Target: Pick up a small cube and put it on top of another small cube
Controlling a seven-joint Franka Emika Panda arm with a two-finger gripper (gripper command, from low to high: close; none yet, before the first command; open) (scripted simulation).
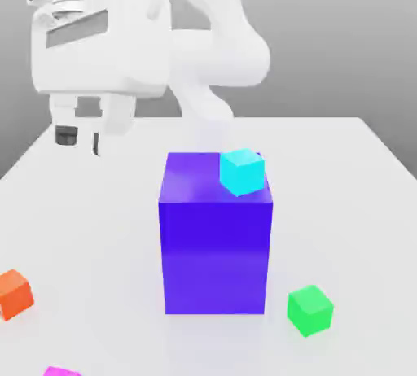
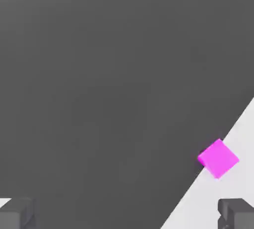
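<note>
gripper (image 1: 81,137) hangs with fingers apart above the bench (image 1: 358,171), holding nothing; magenta cube (image 2: 218,158) near the bench edge

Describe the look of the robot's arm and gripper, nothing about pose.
The arm is glossy white with rounded, bulbous links and a dark joint cap on top. The gripper has a boxy white body with grey recessed panels and two short white fingers tipped with dark grey pads.
</note>
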